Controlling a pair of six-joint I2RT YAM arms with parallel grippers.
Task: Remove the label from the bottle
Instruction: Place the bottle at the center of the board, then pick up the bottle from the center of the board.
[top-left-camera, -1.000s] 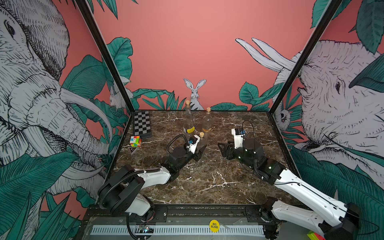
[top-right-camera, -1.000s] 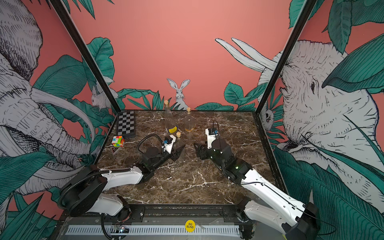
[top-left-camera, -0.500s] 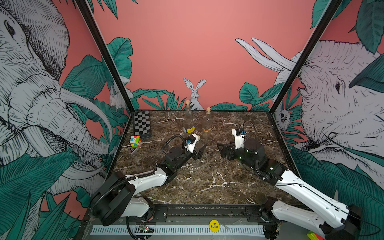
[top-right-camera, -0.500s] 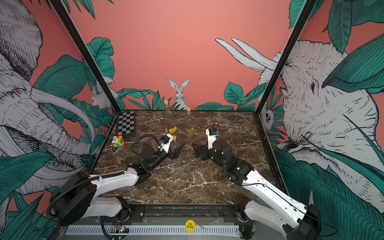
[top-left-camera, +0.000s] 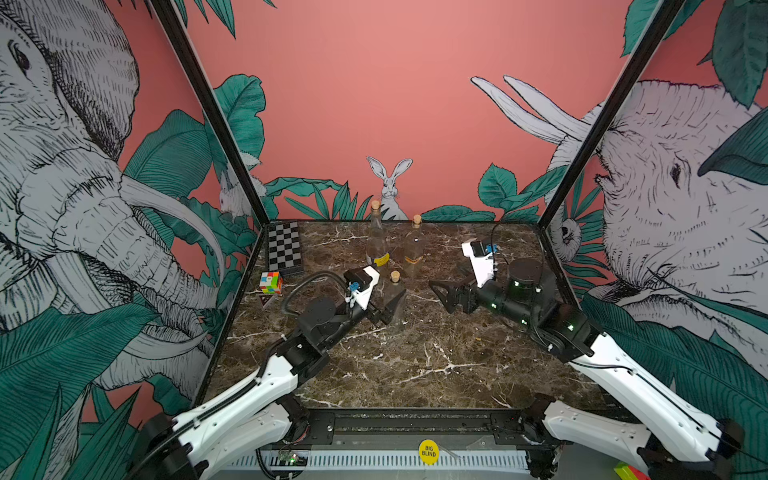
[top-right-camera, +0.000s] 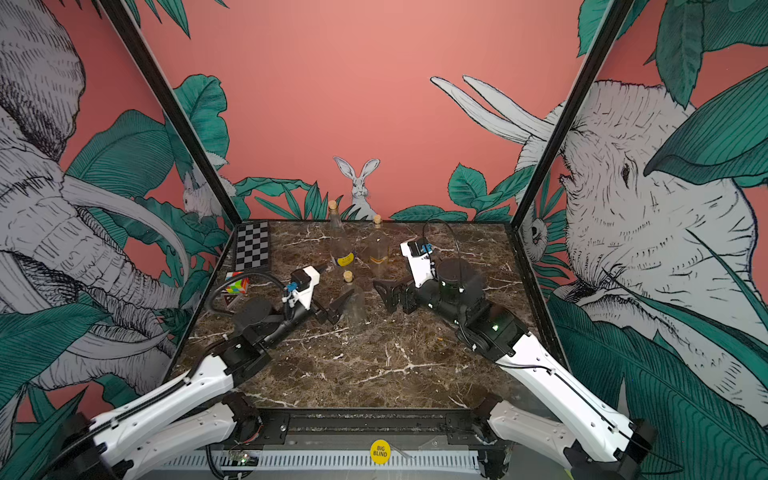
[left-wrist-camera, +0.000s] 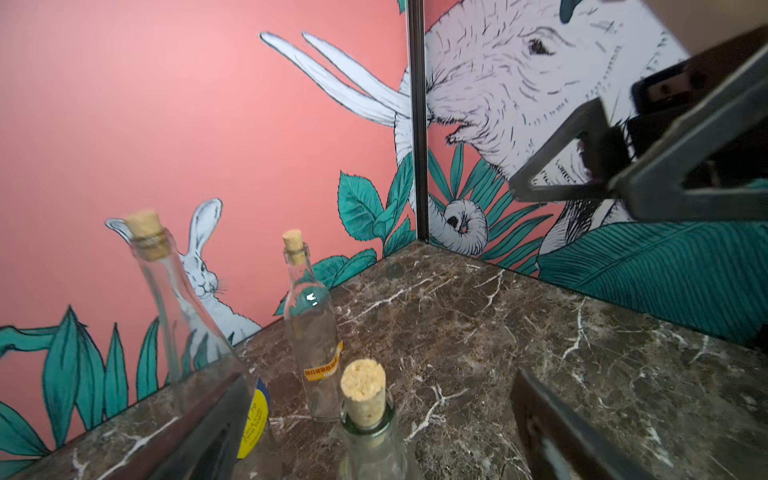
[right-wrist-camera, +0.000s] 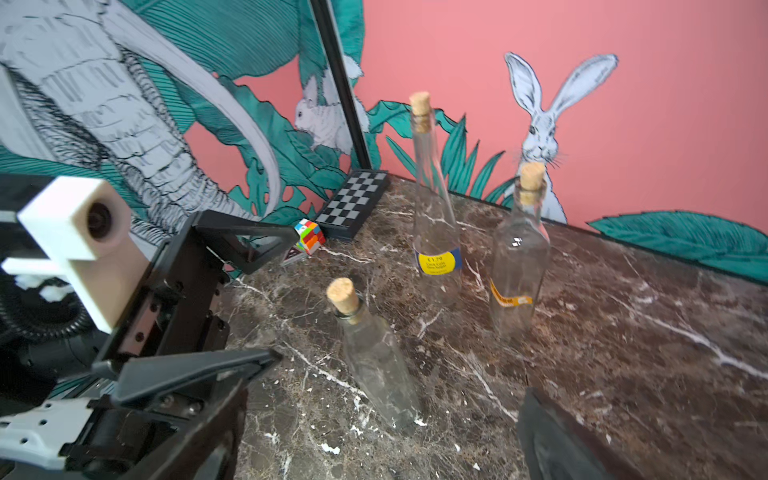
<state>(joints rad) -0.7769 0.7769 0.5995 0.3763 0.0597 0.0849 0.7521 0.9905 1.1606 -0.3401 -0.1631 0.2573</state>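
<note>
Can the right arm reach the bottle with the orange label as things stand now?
Probably yes. The right gripper is open, and only bare marble table lies between it and the orange-label bottle; the unlabelled bottle stands off to one side.

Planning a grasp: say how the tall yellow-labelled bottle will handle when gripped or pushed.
The tall bottle is clear glass: probably stiff, slippery, breakable. Standing upright, slim and high-necked, it likely tips if pushed near the cork. It looks empty, so probably light.

coral walls (top-left-camera: 374, 83), elephant (top-left-camera: 665, 187), rabbit (top-left-camera: 390, 183) and leaf murals (top-left-camera: 178, 158), dark marble tabletop (top-left-camera: 415, 365)
</note>
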